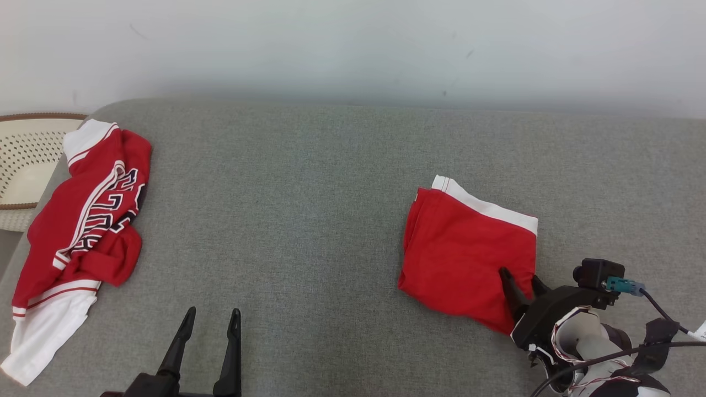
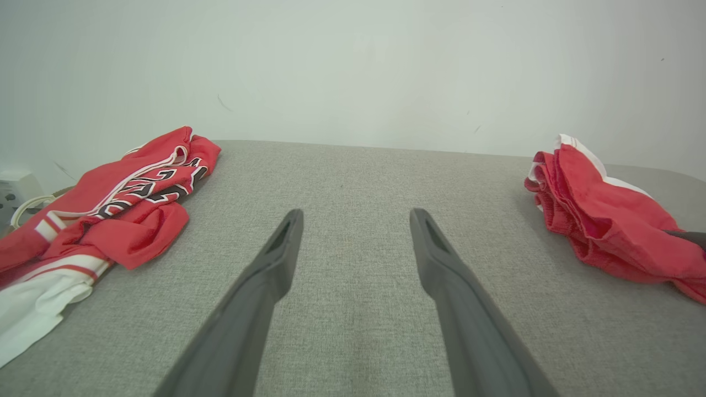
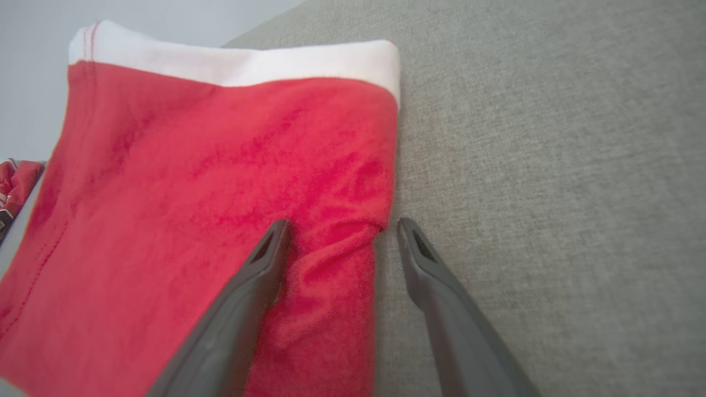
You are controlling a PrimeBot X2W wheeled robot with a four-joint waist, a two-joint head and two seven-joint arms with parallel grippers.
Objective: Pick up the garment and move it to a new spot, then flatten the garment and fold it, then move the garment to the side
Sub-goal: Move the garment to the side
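Observation:
A folded red garment (image 1: 463, 248) with a white band lies flat on the right of the grey padded surface (image 1: 309, 209). My right gripper (image 1: 519, 275) stands open at its near right corner. In the right wrist view the garment (image 3: 193, 193) has its right edge between the fingers of my right gripper (image 3: 343, 223): one finger lies over the red cloth, the other over the grey surface beside it. My left gripper (image 1: 214, 311) is open above bare grey fabric at the lower left, holding nothing. From the left wrist, the left gripper (image 2: 357, 212) sees the folded garment (image 2: 601, 220) far right.
A crumpled red and white jersey (image 1: 83, 220) with dark lettering lies along the left edge, also in the left wrist view (image 2: 127, 204). A pale perforated basket (image 1: 27, 160) stands beyond that edge. A white wall runs behind the surface.

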